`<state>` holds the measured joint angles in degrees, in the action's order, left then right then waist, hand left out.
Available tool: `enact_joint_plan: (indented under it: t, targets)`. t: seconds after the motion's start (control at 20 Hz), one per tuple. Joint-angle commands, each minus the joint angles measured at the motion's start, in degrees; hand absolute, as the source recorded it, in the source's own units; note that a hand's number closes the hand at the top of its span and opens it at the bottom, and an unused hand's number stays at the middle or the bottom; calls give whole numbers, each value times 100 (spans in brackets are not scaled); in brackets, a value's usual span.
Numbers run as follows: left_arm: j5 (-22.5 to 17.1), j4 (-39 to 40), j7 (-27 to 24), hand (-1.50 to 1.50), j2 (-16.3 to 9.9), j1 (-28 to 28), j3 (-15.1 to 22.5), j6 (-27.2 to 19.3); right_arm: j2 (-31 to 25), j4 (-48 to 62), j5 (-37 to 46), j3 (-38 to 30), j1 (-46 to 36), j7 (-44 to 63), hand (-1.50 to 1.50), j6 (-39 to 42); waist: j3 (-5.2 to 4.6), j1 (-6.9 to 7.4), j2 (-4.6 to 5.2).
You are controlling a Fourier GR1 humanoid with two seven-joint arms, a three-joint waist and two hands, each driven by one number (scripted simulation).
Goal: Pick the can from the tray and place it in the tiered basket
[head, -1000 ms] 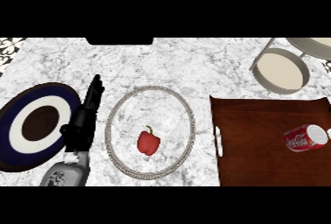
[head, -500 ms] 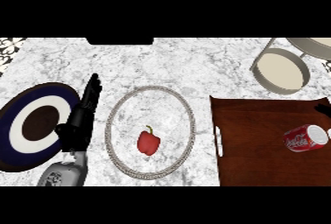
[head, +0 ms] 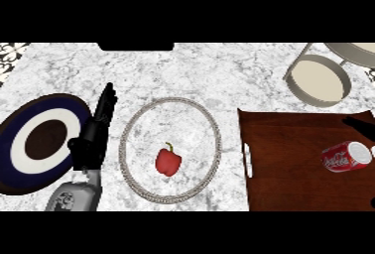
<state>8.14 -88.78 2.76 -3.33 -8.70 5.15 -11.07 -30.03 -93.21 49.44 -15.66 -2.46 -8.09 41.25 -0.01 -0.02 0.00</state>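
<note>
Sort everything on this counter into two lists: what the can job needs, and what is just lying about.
For the job:
- can, standing upright
- tray, brown, under the can
- tiered basket, at the far right

Lying about:
- red pepper
- glass plate under the pepper
- dark blue plate
- left hand, resting open

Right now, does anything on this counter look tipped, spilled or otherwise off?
No: the can stands upright near the right end of the brown tray. No spill shows. The red pepper lies on a glass plate.
</note>
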Motion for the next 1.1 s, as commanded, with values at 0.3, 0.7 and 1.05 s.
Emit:
enact_joint_plan:
  t: [0.3, 0.7, 1.05]
  targets:
    - [87, -133, -85, 0, 114, 197, -8, 73, 295, 340, 321, 225, 165, -231, -150, -406, 1, -2, -2]
    - [121, -300, 264, 0, 132, -26, -151, 86, 409, 1033, 328, 133, -270, -345, -150, -707, 1, 8, 1]
    - [-107, 94, 249, 0, -135, -439, -479, 431, 592, 1201, 632, 174, -96, -727, 150, -1840, 3, -4, 8]
